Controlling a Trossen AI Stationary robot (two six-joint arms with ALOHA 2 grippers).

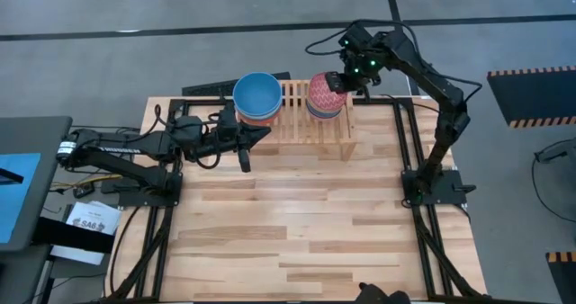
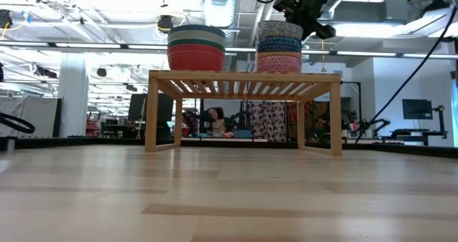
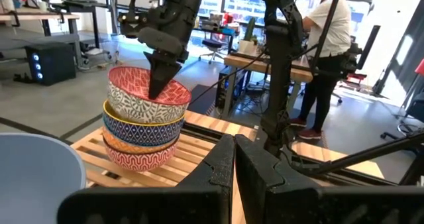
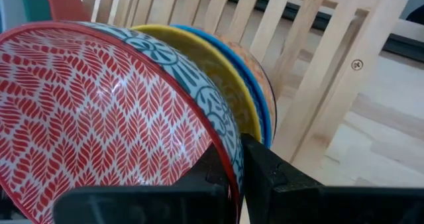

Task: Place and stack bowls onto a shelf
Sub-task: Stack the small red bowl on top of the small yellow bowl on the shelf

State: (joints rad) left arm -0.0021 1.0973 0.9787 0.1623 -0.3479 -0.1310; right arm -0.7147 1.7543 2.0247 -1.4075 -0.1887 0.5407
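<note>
From above, the shelf (image 1: 310,120) sits at the far edge of the table (image 1: 297,223) with two piles of bowls on it. The plain pile (image 1: 256,97), topped by a light blue bowl, stands at the shelf's left end; the patterned pile (image 1: 326,95) stands toward its right. The right gripper (image 1: 340,81) reaches over the patterned pile, while the left gripper (image 1: 245,151) hovers high above the table just in front of the shelf, apparently waiting clear of the work.

At table height, both piles rest upright on the slatted top, well apart, which leaves each arm room to reach its own pile.

The left wrist camera shows the left arm's own fingers (image 3: 222,164) pressed together with nothing between them. Beyond them, the other arm's fingers dip inside the top patterned bowl (image 3: 147,95).

The right wrist camera shows its fingers (image 4: 262,168) pinching that bowl's rim, one inside and one outside, likely to seat it squarely in the pile before letting go.
</note>
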